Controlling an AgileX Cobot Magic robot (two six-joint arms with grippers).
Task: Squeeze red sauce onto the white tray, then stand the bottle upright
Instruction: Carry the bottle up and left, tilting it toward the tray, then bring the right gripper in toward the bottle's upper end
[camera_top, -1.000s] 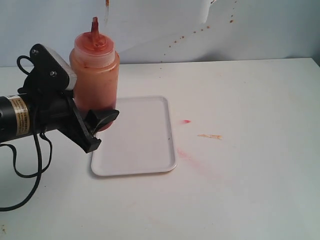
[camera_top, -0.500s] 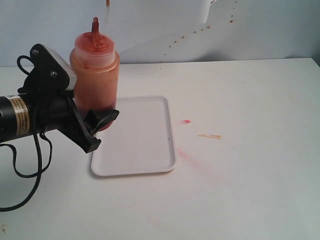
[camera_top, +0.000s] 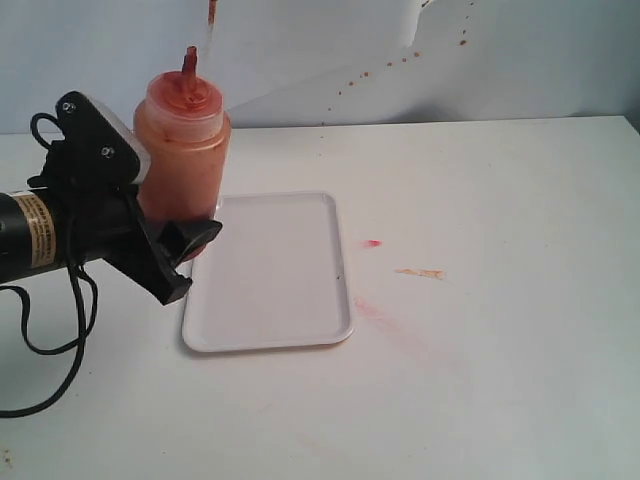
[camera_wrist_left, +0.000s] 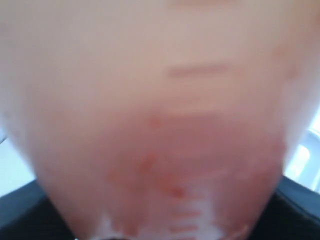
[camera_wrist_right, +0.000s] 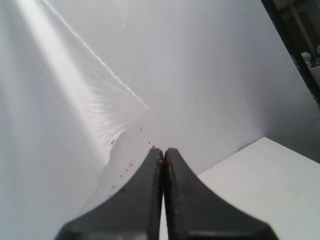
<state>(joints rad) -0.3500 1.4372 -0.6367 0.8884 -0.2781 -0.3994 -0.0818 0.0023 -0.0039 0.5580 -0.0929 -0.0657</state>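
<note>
The translucent cylindrical plastic squeeze bottle (camera_top: 180, 160) is stained orange-red. Its wall is pale peach higher up and turns a blotchy, deeper red lower down. Its pointed nozzle (camera_top: 189, 62) is red. The flat rectangular plastic tray (camera_top: 290, 290) is plain white. The left hand (camera_top: 182, 218) is black, as is its arm (camera_top: 100, 215), which has a yellow label (camera_top: 36, 232). The white counter (camera_top: 500, 350) shows a small bright red spot (camera_top: 372, 243), a faint pink smear (camera_top: 368, 308) and a pale orange streak (camera_top: 420, 272). The pale backdrop (camera_top: 520, 60) is dotted with reddish-brown specks. The right hand (camera_wrist_right: 163, 162) is black.
</note>
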